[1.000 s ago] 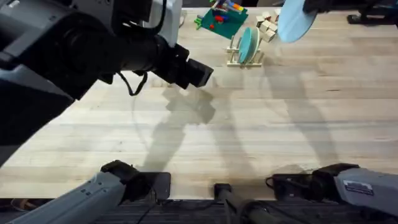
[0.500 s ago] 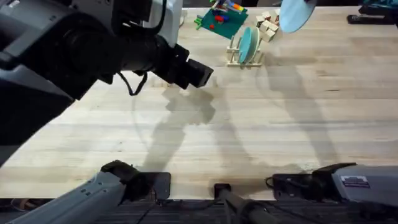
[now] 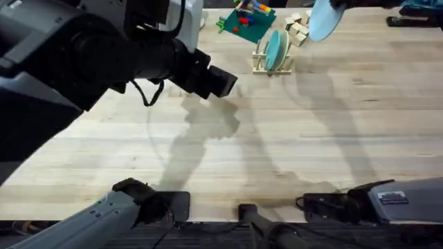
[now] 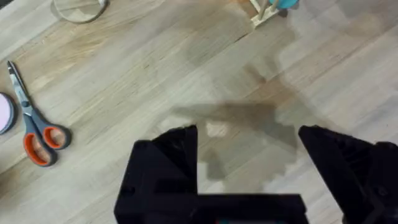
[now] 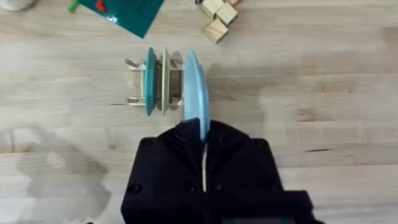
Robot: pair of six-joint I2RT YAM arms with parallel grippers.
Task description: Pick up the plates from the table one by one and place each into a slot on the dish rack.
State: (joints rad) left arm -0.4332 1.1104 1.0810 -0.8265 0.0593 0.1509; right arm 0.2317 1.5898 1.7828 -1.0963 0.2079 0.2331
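Right gripper (image 5: 203, 144) pinches the light blue plate (image 5: 195, 87) on edge, and we see it above the dish rack (image 5: 163, 84) at one o'clock on the worktop (image 3: 311, 124); a teal plate (image 3: 275, 50) stands slotted there; left gripper (image 4: 249, 149) hangs spread, empty

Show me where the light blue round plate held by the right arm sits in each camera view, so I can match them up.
Overhead: the light blue round plate is at the top right, in the air, right of the small light wooden dish rack.
Left wrist: not in it; a corner of the rack shows at the top edge.
Right wrist: edge-on at centre, clamped in the right end effector, over the rack.
Shared landmark: the rack.
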